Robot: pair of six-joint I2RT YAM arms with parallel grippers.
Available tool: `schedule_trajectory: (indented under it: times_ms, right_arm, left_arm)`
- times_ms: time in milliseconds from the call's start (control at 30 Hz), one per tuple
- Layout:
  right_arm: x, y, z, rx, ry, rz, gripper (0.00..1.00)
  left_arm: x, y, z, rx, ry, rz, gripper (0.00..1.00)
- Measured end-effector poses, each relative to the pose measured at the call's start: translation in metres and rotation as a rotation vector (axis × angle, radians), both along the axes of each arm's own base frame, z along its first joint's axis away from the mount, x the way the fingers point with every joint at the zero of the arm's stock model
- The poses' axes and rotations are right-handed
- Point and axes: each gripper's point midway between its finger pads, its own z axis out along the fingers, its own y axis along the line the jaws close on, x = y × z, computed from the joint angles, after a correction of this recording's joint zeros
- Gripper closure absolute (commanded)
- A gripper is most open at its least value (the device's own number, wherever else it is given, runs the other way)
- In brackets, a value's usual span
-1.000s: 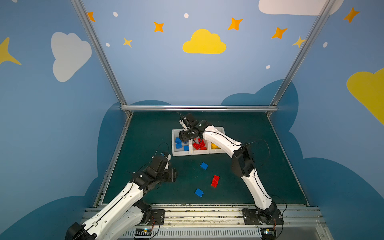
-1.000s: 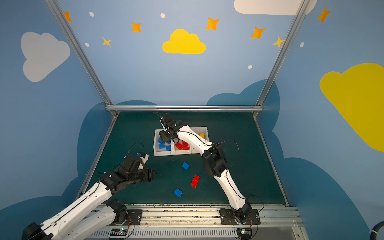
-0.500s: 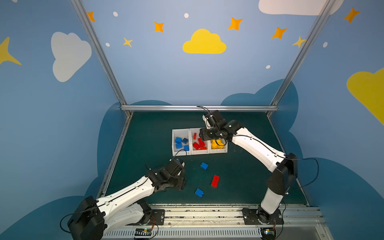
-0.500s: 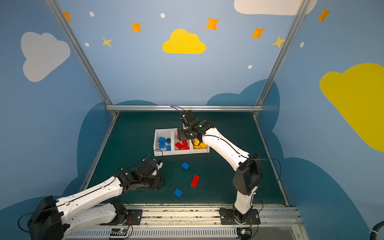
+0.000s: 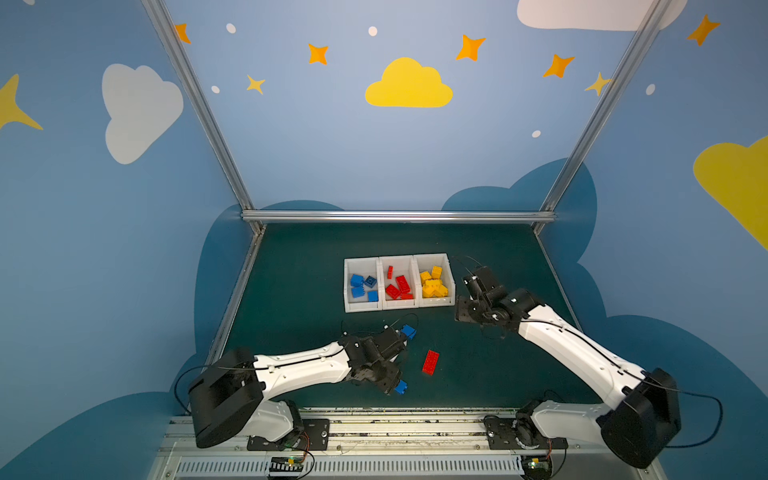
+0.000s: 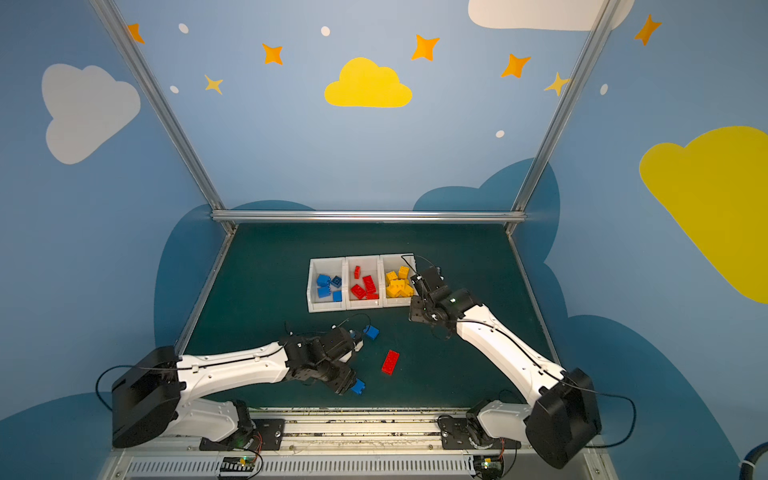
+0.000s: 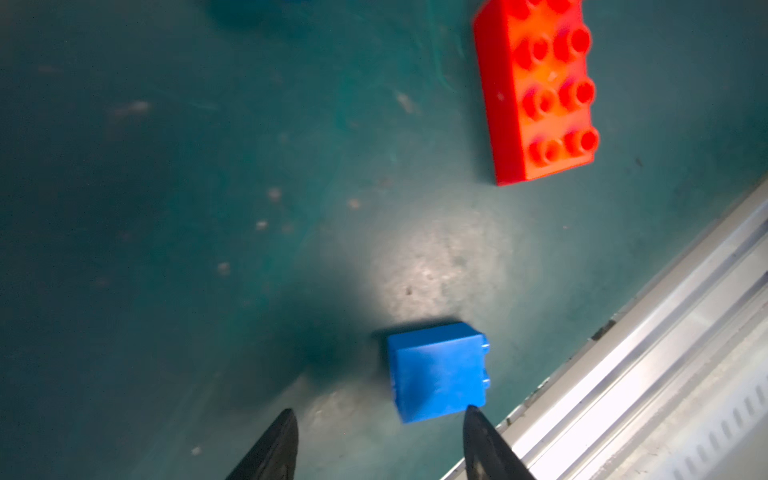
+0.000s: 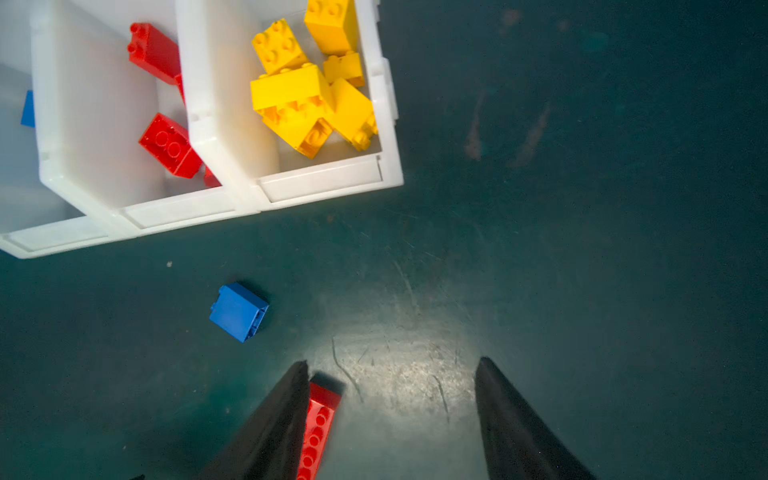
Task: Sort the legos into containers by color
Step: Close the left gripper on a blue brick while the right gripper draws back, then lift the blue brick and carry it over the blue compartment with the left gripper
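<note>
In both top views three joined white containers hold sorted legos: blue on the left, red in the middle, yellow on the right. Three legos lie loose on the mat: a blue brick, a red oblong brick and a front blue brick. My left gripper is open, its tips just short of the front blue brick. My right gripper hangs open and empty above bare mat right of the yellow container.
A metal rail runs along the mat's front edge, close in front of the front blue brick. Blue walls with aluminium posts close the back and sides. In the right wrist view the red oblong brick shows far below, beside one finger.
My right arm swung from over the left container across to the right of the yellow container. My left arm reached right and forward to the front blue brick, its jaws widening.
</note>
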Motion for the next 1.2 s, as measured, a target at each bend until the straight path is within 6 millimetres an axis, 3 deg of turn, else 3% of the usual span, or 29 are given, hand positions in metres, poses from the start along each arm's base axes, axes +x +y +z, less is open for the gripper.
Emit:
schedule_trajectory:
  times_ms: [333,933,1200]
  right_arm:
    - [-0.019,-0.026,-0.003,0.035,-0.03,-0.109,0.36]
    - [-0.033,-0.039,-0.012,0.05,-0.028,-0.158,0.36]
    - [-0.036,-0.044,-0.004,0.069,-0.072,-0.169,0.37]
  left_arm:
    - [-0.016,-0.025,-0.016,0.074,0.034,-0.086,0.39]
    - [-0.017,-0.023,-0.023,0.175,-0.014,-0.108,0.54]
    - [-0.013,-0.021,-0.023,0.186,-0.036,-0.118,0.56]
